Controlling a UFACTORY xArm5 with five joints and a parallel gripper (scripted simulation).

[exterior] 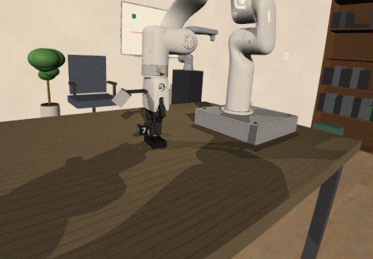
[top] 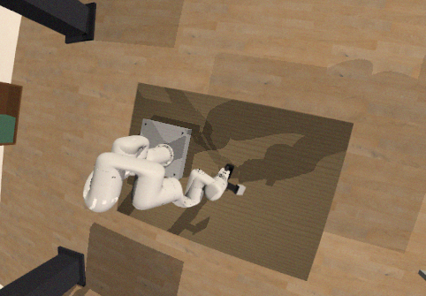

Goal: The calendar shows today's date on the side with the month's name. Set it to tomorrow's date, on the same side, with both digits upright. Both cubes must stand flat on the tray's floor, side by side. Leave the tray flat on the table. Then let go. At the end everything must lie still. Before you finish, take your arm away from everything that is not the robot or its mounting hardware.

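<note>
In the exterior view my gripper (exterior: 155,129) points straight down over the small black calendar tray (exterior: 157,142) in the middle of the dark wooden table. It is shut on a black calendar cube (exterior: 143,129) that shows a white 7 just left of the fingers. The cube sits at about the tray's upper edge. I cannot tell whether it touches the tray's floor. The second cube and the month's name are hidden behind the fingers. From above, the gripper (top: 228,176) and a black bit of the calendar (top: 229,168) show only small.
The arm's grey base plate (exterior: 248,123) stands on the table to the right of the tray. A small grey block on a rod (exterior: 122,97) sticks out from the wrist. A chair, a plant and a bookshelf stand off the table.
</note>
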